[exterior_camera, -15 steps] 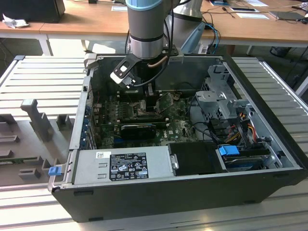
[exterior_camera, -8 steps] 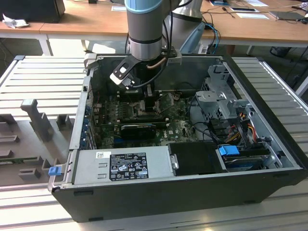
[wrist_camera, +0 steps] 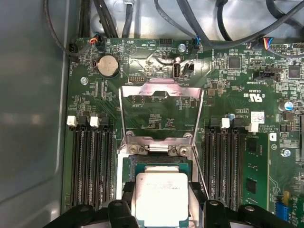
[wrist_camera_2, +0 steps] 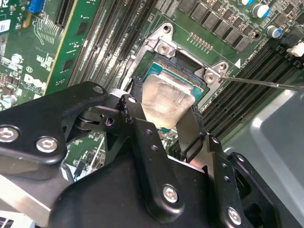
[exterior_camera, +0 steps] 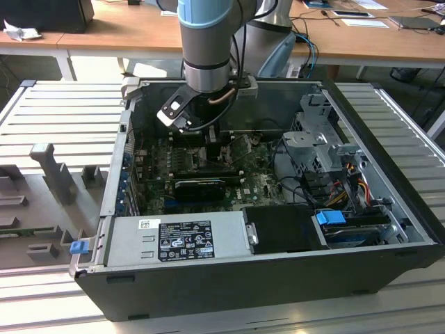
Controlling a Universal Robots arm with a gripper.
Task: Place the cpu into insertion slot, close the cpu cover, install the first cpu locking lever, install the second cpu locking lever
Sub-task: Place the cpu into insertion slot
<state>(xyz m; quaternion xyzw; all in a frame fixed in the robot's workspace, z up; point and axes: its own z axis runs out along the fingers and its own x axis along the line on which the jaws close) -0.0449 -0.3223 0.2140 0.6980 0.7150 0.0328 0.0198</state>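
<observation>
item: gripper (wrist_camera_2: 165, 124), fingers pinching the cpu (wrist_camera: 161, 197) by two edges over the slot (wrist_camera: 161, 163), contact we cannot tell, cover (wrist_camera: 161, 90) standing open beyond it; we judge the risk as a damaged slot, if the cpu goes down tilted or offset from a skewed grip.

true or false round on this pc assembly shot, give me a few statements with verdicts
1. The pale silvery square cpu sits between the fingers of the black tool. True.
2. The thin silvery metal cpu cover frame is shut over the socket. False: it is swung open, back over the green board.
3. The cpu lies in the dark-framed square insertion slot, free of the tool. False: the tool grips it just over the slot.
4. Long black memory slots flank the insertion slot on both sides. True.
</observation>
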